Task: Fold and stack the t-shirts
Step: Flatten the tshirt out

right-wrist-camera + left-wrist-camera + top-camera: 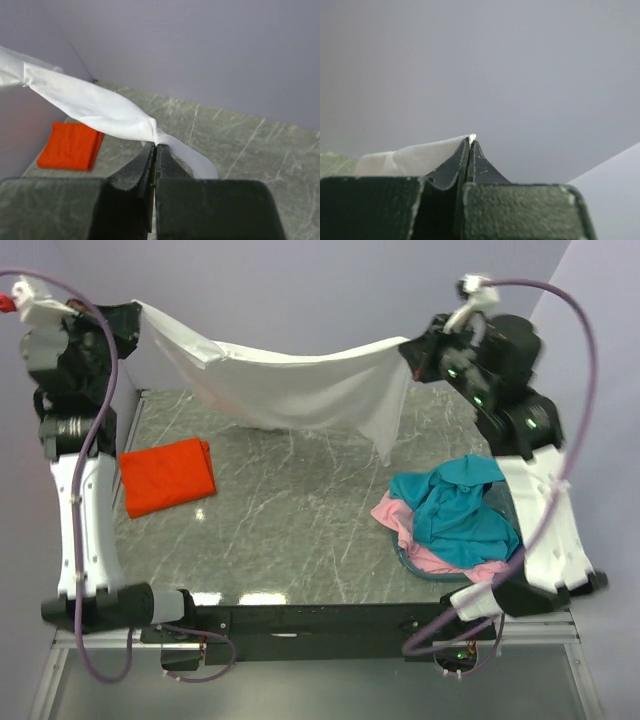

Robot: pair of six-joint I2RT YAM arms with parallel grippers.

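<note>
A white t-shirt [290, 380] hangs stretched in the air between both arms over the back of the table, sagging in the middle. My left gripper [138, 312] is shut on its left end; its tips [471, 139] pinch white cloth [410, 157]. My right gripper [408, 346] is shut on the right end, where the cloth [95, 107] bunches at the tips [156, 145]. A folded orange t-shirt [166, 475] lies flat at the left. A teal t-shirt [462, 508] and a pink t-shirt [400, 520] are heaped at the right.
The heap of shirts rests in a teal basket [410, 562] near my right arm's base. The table [300, 530] is grey marble-patterned. Purple walls close in behind and to the right. The orange t-shirt [70, 146] also shows in the right wrist view.
</note>
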